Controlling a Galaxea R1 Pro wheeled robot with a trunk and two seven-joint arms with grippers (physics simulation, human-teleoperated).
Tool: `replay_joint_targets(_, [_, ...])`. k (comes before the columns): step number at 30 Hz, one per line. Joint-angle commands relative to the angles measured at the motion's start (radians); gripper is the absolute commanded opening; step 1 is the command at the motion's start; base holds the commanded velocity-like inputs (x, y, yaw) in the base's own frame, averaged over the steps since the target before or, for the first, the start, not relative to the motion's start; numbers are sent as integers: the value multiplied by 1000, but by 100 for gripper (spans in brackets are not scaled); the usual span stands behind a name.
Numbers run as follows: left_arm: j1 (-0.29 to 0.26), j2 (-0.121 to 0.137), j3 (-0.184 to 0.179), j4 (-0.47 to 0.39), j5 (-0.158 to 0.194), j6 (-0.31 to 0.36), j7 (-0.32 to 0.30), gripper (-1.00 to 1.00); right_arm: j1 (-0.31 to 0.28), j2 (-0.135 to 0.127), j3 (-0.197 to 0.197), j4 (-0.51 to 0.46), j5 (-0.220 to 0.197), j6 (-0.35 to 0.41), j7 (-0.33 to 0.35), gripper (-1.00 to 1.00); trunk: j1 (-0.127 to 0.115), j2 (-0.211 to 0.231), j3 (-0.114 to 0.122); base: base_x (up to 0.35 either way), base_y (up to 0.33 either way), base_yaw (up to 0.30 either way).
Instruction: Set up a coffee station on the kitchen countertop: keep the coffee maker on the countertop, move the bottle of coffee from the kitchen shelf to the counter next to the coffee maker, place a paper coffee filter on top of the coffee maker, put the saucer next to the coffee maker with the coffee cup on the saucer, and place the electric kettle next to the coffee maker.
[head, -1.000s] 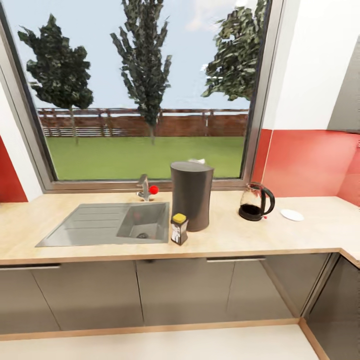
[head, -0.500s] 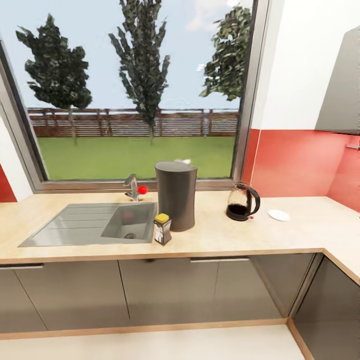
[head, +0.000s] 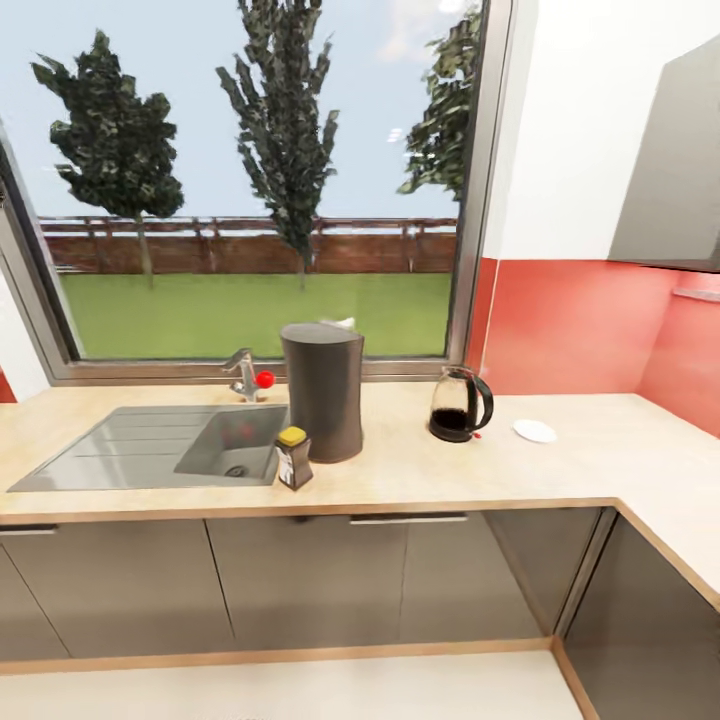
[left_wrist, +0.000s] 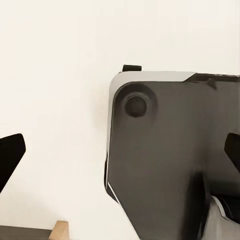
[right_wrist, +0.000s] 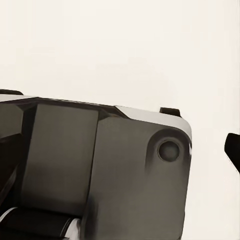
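Swung rightward since the earlier frames: whole head view slid left, more of the tabletop's corner return and the grey wall cabinet (head: 668, 160) brought in. Camera turn, not a move of the things.

Nearest, in the wrist views: dark grey robot base (left_wrist: 175, 160) over pale floor. Left tool (left_wrist: 120, 152) with black fingertips (left_wrist: 10, 157) at opposite edges of its picture, so spread apart and holding nothing. Right tool: a single black tip (right_wrist: 232, 150) at one edge; apart or together, cannot tell.

Then the kitchen countertop (head: 420, 470). Bottle of coffee (head: 293, 457) just in front of the coffee maker (head: 322, 391), slightly toward the sink (head: 160, 447); placed already, by the look of it. Something pale peeking over the coffee maker's top, too small to name. Electric kettle (head: 460, 404) near the coffee maker on the side away from the sink. Saucer (head: 534, 431) beyond the kettle, well apart from the coffee maker, bare. Coffee cup nowhere on this stretch.

Likely step in hand: driving off to find the cup. To do it well: steady turn, arms kept tucked low, clear of the cabinet fronts. Later, saucer brought in close beside the coffee maker first, then cup lowered level onto its middle.
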Motion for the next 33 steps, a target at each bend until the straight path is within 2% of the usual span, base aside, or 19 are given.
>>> replay_joint_targets(1, [0,0,-9,1,8,-3,3,100,0,-1,7,-1,-11,-3,1,100,0,-1,0,0,-270,181])
replay_joint_targets(6, [-1,0,-9,0,8,-3,3,100,0,-2,7,0,-11,-3,1,100,0,-1,0,0,-270,77])
replay_joint_targets(12, [-1,2,-8,1,9,-3,3,100,0,-25,7,-1,-11,-2,1,100,0,-1,0,0,-270,11])
replay_joint_targets(23, [-1,3,-9,0,32,-4,2,100,0,-28,7,-2,-11,-3,1,100,0,-1,0,0,-256,1])
replay_joint_targets(33, [-1,2,-9,-2,33,-4,2,100,0,-28,7,-2,-11,-3,1,100,0,-1,0,0,-73,0])
